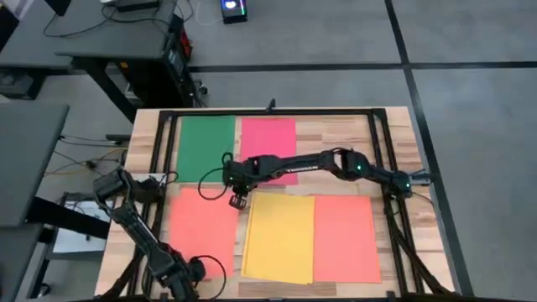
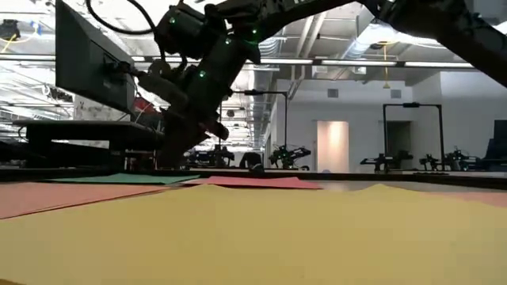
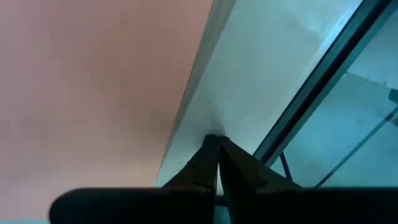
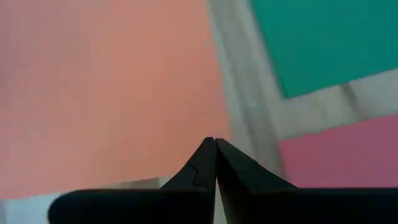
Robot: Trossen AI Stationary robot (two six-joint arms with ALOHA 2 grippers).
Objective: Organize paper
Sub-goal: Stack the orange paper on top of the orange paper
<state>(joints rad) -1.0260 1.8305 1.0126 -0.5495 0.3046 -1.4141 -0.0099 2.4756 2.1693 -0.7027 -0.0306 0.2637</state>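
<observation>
Five sheets of paper lie flat on the wooden table: green point(image 1: 205, 147) and pink-red point(image 1: 268, 149) at the far side, orange-red point(image 1: 204, 231), yellow point(image 1: 279, 237) and orange point(image 1: 346, 239) at the near side. My right gripper point(image 1: 237, 200) reaches across from the right. It is shut and low over the orange-red sheet's far right corner point(image 4: 205, 124). My left gripper point(image 1: 178, 277) is shut at the near left, its tips point(image 3: 214, 140) over bare wood beside the orange-red sheet's edge point(image 3: 186, 106). My right gripper points its shut fingertips point(image 4: 214, 146) down at the orange-red sheet's far right corner; I cannot tell whether they touch the paper. My left gripper stands over bare wood; whether it touches the table, I cannot tell.
A black metal frame point(image 1: 164, 151) runs round the table's edges. The yellow sheet point(image 2: 277, 229) meets the orange sheet beside it. Bare wood strips point(image 4: 245, 99) show between the sheets.
</observation>
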